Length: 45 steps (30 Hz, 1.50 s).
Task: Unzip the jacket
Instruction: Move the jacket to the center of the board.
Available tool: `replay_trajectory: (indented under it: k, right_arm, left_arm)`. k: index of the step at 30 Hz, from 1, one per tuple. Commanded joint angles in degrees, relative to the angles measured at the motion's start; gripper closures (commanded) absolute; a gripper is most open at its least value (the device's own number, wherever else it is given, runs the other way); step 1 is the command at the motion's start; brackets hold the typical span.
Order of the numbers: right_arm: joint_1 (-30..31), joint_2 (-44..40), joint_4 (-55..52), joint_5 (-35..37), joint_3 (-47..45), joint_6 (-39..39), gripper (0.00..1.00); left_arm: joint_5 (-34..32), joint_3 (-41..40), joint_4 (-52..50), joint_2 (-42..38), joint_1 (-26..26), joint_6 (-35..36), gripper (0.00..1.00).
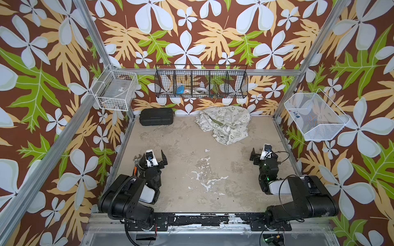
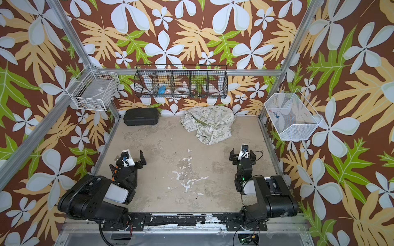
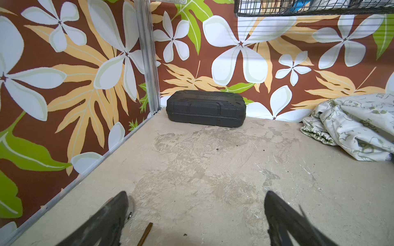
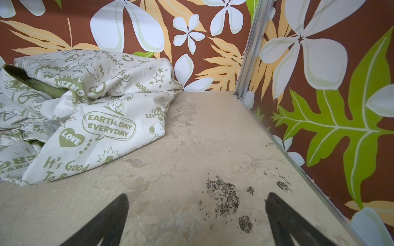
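Observation:
The jacket [image 1: 223, 124] [image 2: 207, 124] lies crumpled in a heap at the back of the table, right of centre, against the back wall. It is cream-white with olive-green cartoons and slogans. The right wrist view shows the jacket [image 4: 85, 110] close up, with "EARTH DAY EVERYDAY" printed on it and green lining in a fold. Its zipper is hidden in the folds. My left gripper [image 1: 149, 155] [image 3: 196, 193] stands open at the front left, over bare table. My right gripper [image 1: 264, 151] [image 4: 197, 194] stands open at the front right, a short way in front of the jacket. Neither touches anything.
A black hard case [image 1: 156, 116] [image 3: 205, 108] lies at the back left corner. On the walls hang a black wire basket [image 1: 201, 82] and two white wire baskets [image 1: 116, 89] [image 1: 315, 116]. A thin brown stick [image 3: 146, 233] lies by my left gripper.

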Motion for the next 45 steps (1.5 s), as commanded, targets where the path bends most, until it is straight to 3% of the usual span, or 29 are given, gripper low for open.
replay_trajectory:
  k: [1,34,36,39,41,45]
  right_arm:
    - [0.08,0.04,1.45,0.04,0.12,0.14,0.0]
    - [0.1,-0.46,2.23,0.8,-0.34,0.11,0.0]
    - [1.17,-4.18,-5.38,9.05,2.21,1.61,0.0]
    - [-1.13,-11.4,-33.89,13.64,14.07,13.19,0.0]
    - [-4.19,-13.62,-42.84,7.39,18.35,18.93,0.0]
    - [-9.19,-13.72,-49.83,-6.31,25.18,25.84,0.0]
  left_arm:
    - [-0.53,0.07,2.36,0.03,-0.04,-0.07,0.0]
    - [2.46,4.29,-8.39,-2.19,3.53,-3.33,0.0]
    - [4.12,4.84,-13.36,-7.44,2.86,-1.69,0.0]
    - [2.72,8.75,-29.85,-20.5,1.84,-2.76,0.0]
    - [2.98,11.06,-38.92,-30.0,1.8,-4.43,0.0]
    - [3.57,15.71,-51.54,-44.47,1.81,-7.69,0.0]
